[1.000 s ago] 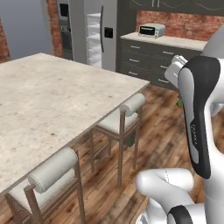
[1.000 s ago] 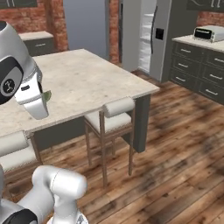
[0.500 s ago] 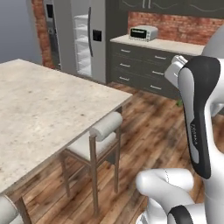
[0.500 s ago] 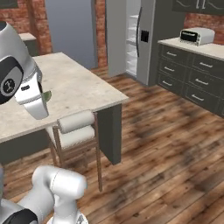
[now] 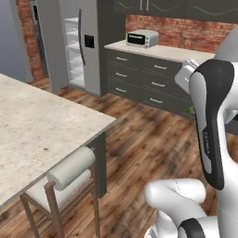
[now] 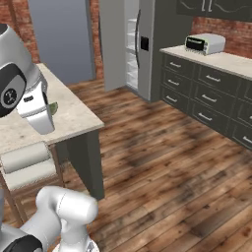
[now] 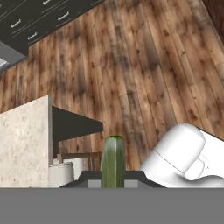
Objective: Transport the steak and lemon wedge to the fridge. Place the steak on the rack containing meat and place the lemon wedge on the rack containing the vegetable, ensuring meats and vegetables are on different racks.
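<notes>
Your jaws (image 7: 113,181) are pinching the lemon wedge (image 7: 113,162), which in the hand view stands up as a thin green sliver from between them at the bottom of the frame. In the right base view the lemon wedge (image 6: 52,107) shows as a small green tip just beside the white hand, in front of the pale stone counter (image 6: 74,115). In the left base view a small green speck sits beside the dark forearm; probably the same wedge, but too small for you to confirm.

The hand is held high, over the wooden floor (image 7: 131,74). Below it in the hand view you see the corner of the counter (image 7: 24,144) and a stool with a pale rolled back (image 7: 65,170) tucked under its edge. The same stool (image 5: 69,169) stands at the near counter corner in the left base view.

The fridge (image 5: 76,44) is ahead and well apart from you, one door standing open with white shelves (image 5: 72,51) visible inside; the black dispenser panel (image 5: 89,41) is on the other, closed door. In the right base view the fridge (image 6: 140,47) stands at the back of the room, just beside a run of dark drawer cabinets (image 6: 211,98). A toaster oven (image 6: 204,44) sits on top of those cabinets, against the brick wall.

Contents of the fridge shelves: too far and too small for you to read.
</notes>
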You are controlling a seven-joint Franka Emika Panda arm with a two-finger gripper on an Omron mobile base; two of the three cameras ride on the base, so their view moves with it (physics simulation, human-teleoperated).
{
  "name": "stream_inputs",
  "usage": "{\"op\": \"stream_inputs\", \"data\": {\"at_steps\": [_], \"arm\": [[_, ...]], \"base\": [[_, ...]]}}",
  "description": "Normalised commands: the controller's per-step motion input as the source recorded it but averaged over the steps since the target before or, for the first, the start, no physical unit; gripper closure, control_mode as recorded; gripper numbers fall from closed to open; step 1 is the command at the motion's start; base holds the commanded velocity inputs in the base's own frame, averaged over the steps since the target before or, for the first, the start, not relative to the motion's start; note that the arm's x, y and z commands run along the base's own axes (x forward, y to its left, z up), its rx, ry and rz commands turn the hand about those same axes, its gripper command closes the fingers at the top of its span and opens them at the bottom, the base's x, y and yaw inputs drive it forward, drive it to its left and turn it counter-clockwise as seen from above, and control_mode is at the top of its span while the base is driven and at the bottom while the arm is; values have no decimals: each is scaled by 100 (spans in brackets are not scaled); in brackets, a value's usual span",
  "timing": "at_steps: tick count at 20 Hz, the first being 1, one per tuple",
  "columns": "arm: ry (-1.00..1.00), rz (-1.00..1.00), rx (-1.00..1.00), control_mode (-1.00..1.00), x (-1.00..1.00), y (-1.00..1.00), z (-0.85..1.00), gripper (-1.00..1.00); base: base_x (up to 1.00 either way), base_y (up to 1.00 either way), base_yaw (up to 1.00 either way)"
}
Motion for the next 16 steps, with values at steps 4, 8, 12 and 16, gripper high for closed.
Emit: {"op": "stream_inputs", "data": {"at_steps": [4, 8, 12, 16], "arm": [[0, 0, 0, 100, 0, 0, 0, 100], [0, 0, 0, 100, 0, 0, 0, 100], [0, 0, 0, 100, 0, 0, 0, 100], [0, 0, 0, 100, 0, 0, 0, 100]], "base": [[100, -100, 0], [100, -100, 0], [100, -100, 5], [100, -78, 22]]}}
